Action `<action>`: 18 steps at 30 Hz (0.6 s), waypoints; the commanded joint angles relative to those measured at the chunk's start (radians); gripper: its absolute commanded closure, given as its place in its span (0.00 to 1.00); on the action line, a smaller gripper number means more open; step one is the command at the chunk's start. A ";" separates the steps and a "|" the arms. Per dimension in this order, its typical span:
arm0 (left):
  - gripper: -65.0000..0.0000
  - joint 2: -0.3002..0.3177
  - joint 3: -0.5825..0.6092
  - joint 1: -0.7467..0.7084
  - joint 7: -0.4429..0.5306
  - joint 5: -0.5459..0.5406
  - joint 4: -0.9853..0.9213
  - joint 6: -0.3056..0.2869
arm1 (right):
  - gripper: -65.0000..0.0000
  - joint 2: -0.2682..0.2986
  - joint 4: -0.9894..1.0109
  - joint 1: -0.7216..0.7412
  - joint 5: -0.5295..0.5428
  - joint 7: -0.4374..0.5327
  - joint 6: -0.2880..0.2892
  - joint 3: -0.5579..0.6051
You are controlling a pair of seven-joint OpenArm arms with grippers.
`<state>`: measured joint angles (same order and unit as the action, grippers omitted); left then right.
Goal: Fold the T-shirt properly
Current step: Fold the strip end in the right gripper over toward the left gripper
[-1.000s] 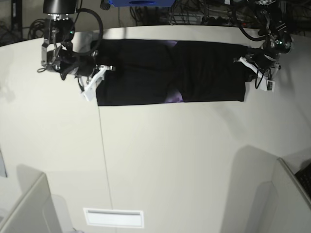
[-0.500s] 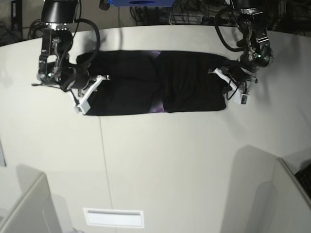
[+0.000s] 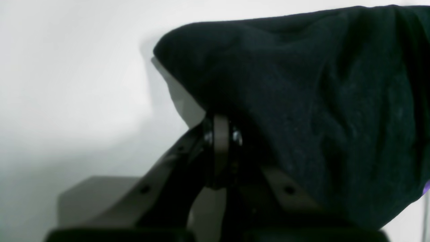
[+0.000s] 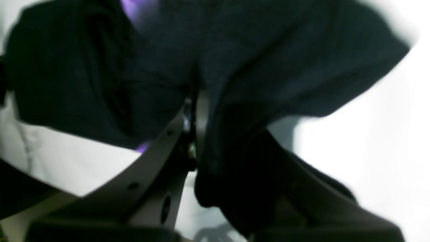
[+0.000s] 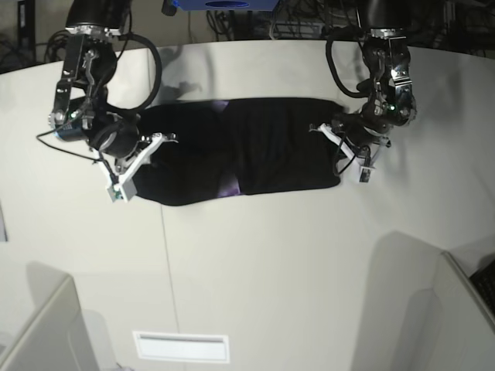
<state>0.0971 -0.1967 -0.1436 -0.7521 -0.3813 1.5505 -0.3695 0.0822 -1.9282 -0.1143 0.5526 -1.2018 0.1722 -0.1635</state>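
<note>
Black T-shirt stretched out as a long band across the far half of the pale table, slung between two arms. Sagging a little along the near edge, with a sliver of purple print peeking out at the middle fold.

Right gripper, on the left side of the overhead view, clamped onto the shirt's end there; cloth bunched and lifted around it. From the right wrist camera, jaws pinched tight with dark cloth spilling over and around them, a flash of purple at the top edge. Picture blurred.

Left gripper, on the right side overhead, gripping the opposite end. From the left wrist camera, jaws closed together right under a fold of black fabric, which drapes over them like a hood; a speck of purple at the far right edge. White tabletop behind.

Tangle of cables beyond the far edge of the table.
</note>
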 commanded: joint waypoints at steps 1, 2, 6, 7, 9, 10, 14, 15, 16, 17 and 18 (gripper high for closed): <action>1.00 0.002 0.003 0.008 -0.024 0.012 0.005 0.000 | 1.00 -0.006 -0.029 0.017 0.021 0.004 0.003 0.000; 1.00 0.002 0.003 0.009 -0.024 0.012 0.005 0.000 | 1.00 -0.017 -0.034 0.018 0.022 -0.010 0.003 0.000; 1.00 0.002 0.015 0.017 -0.024 0.012 0.005 0.013 | 1.00 -0.068 -0.037 0.040 0.022 -0.059 0.003 0.011; 1.00 0.002 0.016 0.017 -0.024 0.012 0.005 0.022 | 1.00 -0.074 -0.040 0.040 0.022 -0.059 0.003 0.034; 1.00 0.002 0.016 0.017 -0.024 0.012 0.005 0.034 | 1.00 -0.080 -0.041 0.040 0.021 -0.059 -0.001 0.092; 1.00 0.002 0.016 0.019 -0.024 0.012 0.005 0.034 | 1.00 -0.083 -0.041 0.040 0.019 -0.056 -0.023 0.117; 1.00 0.003 0.016 0.019 -0.024 0.012 0.005 0.034 | 1.00 -0.114 -0.044 0.041 0.024 -0.052 -0.136 0.195; 1.00 0.003 0.016 0.019 -0.024 0.012 0.005 0.034 | 1.00 -0.115 -0.053 0.049 0.024 -0.052 -0.145 0.207; 1.00 0.003 0.016 0.019 -0.024 0.012 0.005 0.034 | 1.00 -0.115 -0.063 0.054 0.024 -0.052 -0.147 0.224; 1.00 0.003 0.016 0.019 -0.024 0.012 0.005 0.034 | 1.00 -0.117 -0.067 0.060 0.024 -0.052 -0.152 0.235; 1.00 0.003 0.016 0.019 -0.024 0.012 0.005 0.034 | 1.00 -0.117 -0.069 0.063 0.024 -0.052 -0.164 0.244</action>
<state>0.0952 -0.1814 -0.1307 -0.7593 -0.3779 1.5482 -0.3397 -0.0311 -1.9785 -0.0650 0.5606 -1.2709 0.0132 0.0799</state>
